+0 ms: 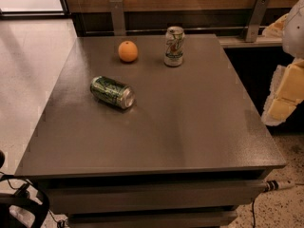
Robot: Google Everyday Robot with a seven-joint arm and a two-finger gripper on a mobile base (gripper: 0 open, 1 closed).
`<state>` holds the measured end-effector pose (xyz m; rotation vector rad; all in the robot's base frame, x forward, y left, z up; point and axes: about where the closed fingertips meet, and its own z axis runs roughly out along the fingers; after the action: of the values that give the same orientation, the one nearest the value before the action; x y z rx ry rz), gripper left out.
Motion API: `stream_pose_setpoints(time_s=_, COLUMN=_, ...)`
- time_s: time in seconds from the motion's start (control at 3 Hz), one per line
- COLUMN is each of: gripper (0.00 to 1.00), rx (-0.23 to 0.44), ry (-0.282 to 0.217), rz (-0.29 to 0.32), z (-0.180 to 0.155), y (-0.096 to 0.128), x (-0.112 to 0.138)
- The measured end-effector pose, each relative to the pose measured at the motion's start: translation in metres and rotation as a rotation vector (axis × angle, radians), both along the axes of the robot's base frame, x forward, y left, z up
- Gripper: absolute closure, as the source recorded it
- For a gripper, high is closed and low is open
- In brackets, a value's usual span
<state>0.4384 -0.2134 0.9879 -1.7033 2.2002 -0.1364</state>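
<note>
Nearest, table [190, 137] front edge, wide grey top behind; green can [112, 92] lying left; orange [128, 51] and upright can [174, 46] near back edge; gripper [282, 96] beyond right edge, grip state untellable.

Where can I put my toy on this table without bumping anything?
The whole front half, below the lying can, is bare, and so is the right side past the upright can. The back and left are crowded: orange and both cans. The gripper hangs off the right edge of the table.

arm [295, 27]: at right edge, partly out of view | gripper [285, 96]: below it, pointing down-left
</note>
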Motion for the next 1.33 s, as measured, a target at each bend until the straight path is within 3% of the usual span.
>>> stream_pose_setpoints(time_s=0.33, gripper=0.0, rx=0.007, ry=-0.011, rz=-0.002, z=0.006, y=0.002, x=0.006)
stream_pose_setpoints(time_s=0.67, gripper=0.0, rx=0.039, ry=0.017, rz=-0.011, z=0.014, y=0.019, x=0.03)
stream_pose_setpoints(time_s=1.0, gripper=0.0, rx=0.118, ry=0.053, rz=-0.035, z=0.025, y=0.056, x=0.057)
stream_pose_setpoints(time_s=1.33, gripper=0.0, rx=0.187, ry=0.08, rz=-0.098, z=0.032, y=0.095, x=0.074)
